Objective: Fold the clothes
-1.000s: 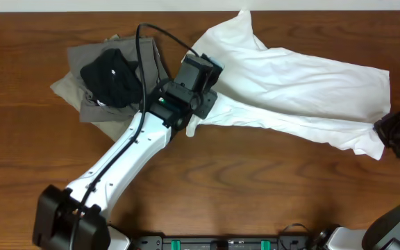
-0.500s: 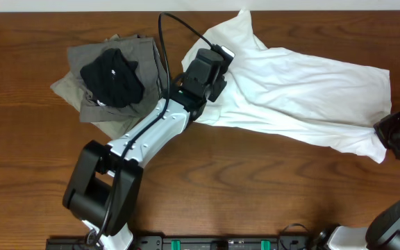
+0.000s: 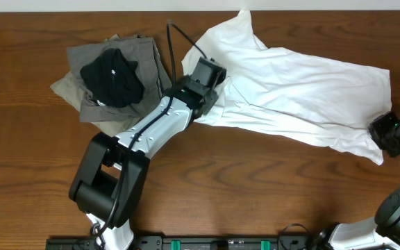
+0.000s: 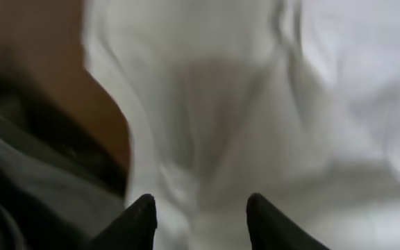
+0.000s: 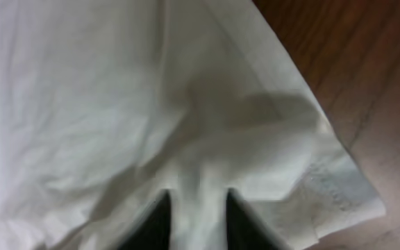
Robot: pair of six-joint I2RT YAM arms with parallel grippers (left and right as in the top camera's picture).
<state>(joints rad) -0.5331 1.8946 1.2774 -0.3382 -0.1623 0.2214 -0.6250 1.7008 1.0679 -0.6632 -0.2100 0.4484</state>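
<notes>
— Whereabouts, the white garment (image 3: 304, 83)?

— Spread out on the table (image 3: 255, 194), immediately right of the pile of dark clothes (image 3: 110, 76). Almost touching that pile at the near end, reaching well away from it at the far end. Creased, roughly flat, and not yet folded by the look of it.

— And the left gripper (image 3: 210, 73)?

— Above the cloth at the end nearest the pile. From the left wrist view: fingers (image 4: 137, 222) somewhat apart, white fabric in the gap, everything blurred. Cannot tell whether pinching or merely hovering over it.

— The right gripper (image 3: 387, 135)?

— At the corner farthest from the pile. Opening above the cloth, with the fingers (image 5: 155, 222) apart and no ridge gripped between them. Probably not a hold.

— How likely to handle?

— Thin, light and limp, judging by the soft wrinkles. No stiffness to rely on. Bound to sag in the middle once lifted, and to drag and bunch if pulled from one end only. Nothing fragile about it.

— Where to take hold, then?

— At the corners and along the stitched hem, where doubled and thicker. Best gripped at both ends, near the pile and far from it, then kept taut while carrying one end over the other.
</notes>
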